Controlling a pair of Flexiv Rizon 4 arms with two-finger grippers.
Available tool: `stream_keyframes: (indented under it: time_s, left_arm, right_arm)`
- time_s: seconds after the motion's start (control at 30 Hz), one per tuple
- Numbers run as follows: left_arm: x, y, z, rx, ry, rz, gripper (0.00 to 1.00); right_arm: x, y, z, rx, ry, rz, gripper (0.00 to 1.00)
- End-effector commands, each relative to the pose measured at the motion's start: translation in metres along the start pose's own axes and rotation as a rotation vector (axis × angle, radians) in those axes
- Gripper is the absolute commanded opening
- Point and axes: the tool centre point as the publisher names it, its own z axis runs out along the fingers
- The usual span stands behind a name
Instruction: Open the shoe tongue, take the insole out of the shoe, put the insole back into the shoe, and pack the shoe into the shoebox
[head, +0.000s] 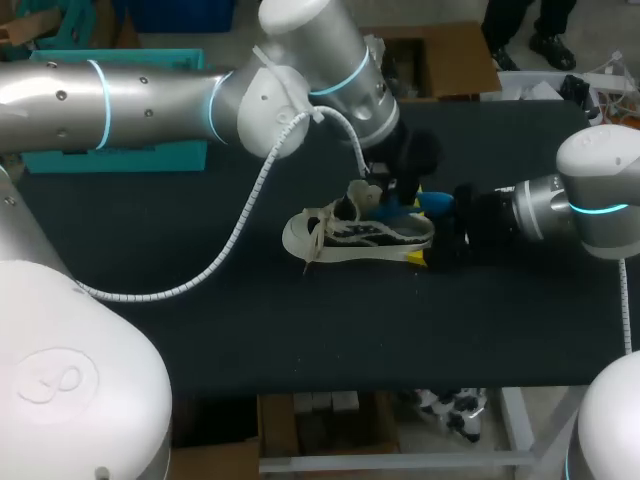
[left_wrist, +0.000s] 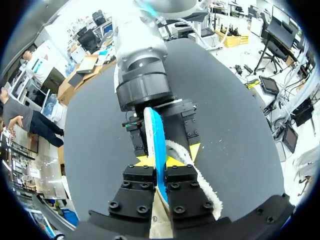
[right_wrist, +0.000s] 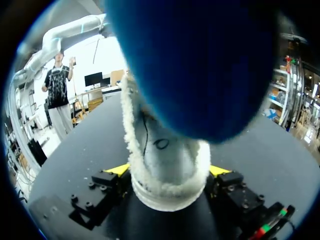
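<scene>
A white shoe (head: 345, 236) with dark markings stands on its sole in the middle of the black table (head: 200, 320), toe to the left. My left gripper (head: 385, 190) hangs over the shoe's opening, shut on the edge of the blue insole (left_wrist: 156, 137), which stands on edge between its fingers (left_wrist: 142, 175). The insole (head: 428, 203) sticks out above the heel. My right gripper (head: 432, 250) is at the heel end. Its yellow-tipped fingers (right_wrist: 117, 170) press the fleece-lined heel (right_wrist: 167, 185) from both sides, with the blue insole (right_wrist: 200, 70) looming right above it.
A teal box (head: 120, 150) stands at the table's back left, behind my left arm. A white ribbed cable (head: 240, 230) from the left arm hangs over the table left of the shoe. Bare black tabletop lies in front of the shoe.
</scene>
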Motion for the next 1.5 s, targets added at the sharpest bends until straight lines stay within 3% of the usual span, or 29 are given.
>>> stream_keyframes:
  time_s: [0.03,0.1,0.13,0.17,0.2,0.43,0.77,0.87,1.37,1.5]
  left_arm:
    - [0.009,-0.001,-0.024,0.099,0.003,0.029,0.00]
    - [0.011,-0.006,-0.031,0.141,0.012,0.049,0.00]
    - [0.011,-0.008,-0.034,0.157,0.014,0.055,0.00]
    - [0.011,-0.011,-0.037,0.174,0.016,0.059,0.00]
    - [0.012,-0.013,-0.040,0.194,0.021,0.070,0.00]
    - [0.007,-0.038,-0.061,0.352,0.042,0.119,0.00]
    - [-0.007,-0.073,-0.093,0.594,0.042,0.176,0.00]
    - [-0.018,-0.082,-0.113,0.684,0.095,0.202,0.00]
    - [-0.018,-0.082,-0.113,0.684,0.095,0.202,0.00]
    - [-0.007,-0.063,-0.131,0.779,-0.048,0.167,0.00]
  right_arm:
    - [0.001,-0.004,0.002,-0.002,-0.004,-0.002,0.00]
    - [0.000,-0.003,-0.001,-0.005,-0.014,-0.004,0.00]
    - [-0.001,-0.002,-0.002,-0.007,-0.015,-0.006,0.12]
    - [-0.002,-0.001,-0.003,-0.009,-0.016,-0.006,0.40]
    - [-0.003,-0.001,-0.004,-0.012,-0.015,-0.007,1.00]
    - [-0.002,0.001,-0.021,-0.003,-0.034,-0.004,1.00]
    - [0.008,0.000,-0.069,0.076,-0.081,0.021,1.00]
    - [0.008,0.003,-0.081,0.101,-0.079,0.016,1.00]
    - [-0.010,0.014,-0.119,0.278,0.008,0.005,1.00]
    - [-0.020,0.017,-0.122,0.303,0.030,-0.005,1.00]
